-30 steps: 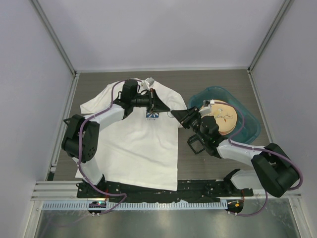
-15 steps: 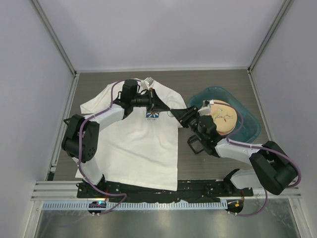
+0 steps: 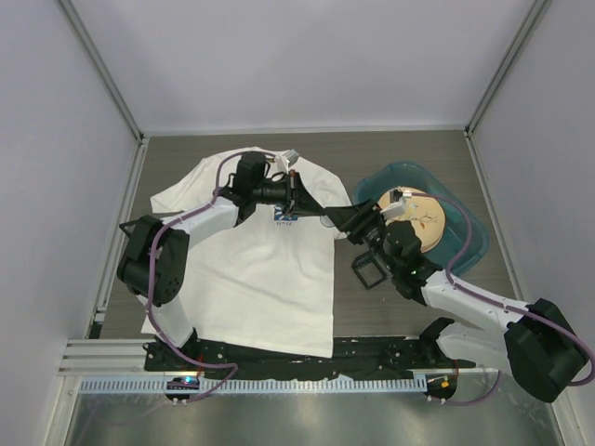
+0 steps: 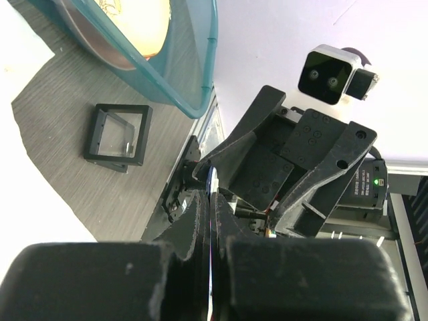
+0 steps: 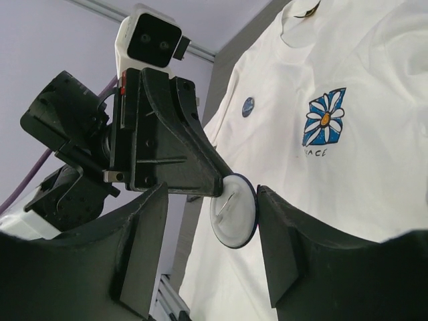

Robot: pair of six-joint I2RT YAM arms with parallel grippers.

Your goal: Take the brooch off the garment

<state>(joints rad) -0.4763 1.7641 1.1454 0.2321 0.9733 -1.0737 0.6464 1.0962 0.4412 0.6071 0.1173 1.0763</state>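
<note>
The white T-shirt [image 3: 251, 279] lies flat, its blue-and-white flower print [image 5: 324, 117] on the chest. My left gripper [image 3: 319, 212] is shut on a round brooch [image 5: 234, 210] and holds it in the air above the shirt's right edge. The brooch shows a white back with a pin and a dark-blue rim. Its thin edge sits between the pads in the left wrist view [image 4: 211, 194]. My right gripper [image 5: 212, 207] is open, one finger on each side of the brooch, the right finger nearly at its rim. A second small dark-blue round pin [image 5: 248, 105] sits on the shirt.
A teal basin [image 3: 469, 232] holding a round wooden plate [image 3: 423, 218] stands right of the shirt. A small black square box [image 3: 368, 271] lies on the table beside the basin, under my right arm. Both arms meet above the shirt's right sleeve.
My left gripper has shifted slightly with the brooch. My right gripper has opened wider until its fingers bracket the brooch; the right arm has stretched out.
</note>
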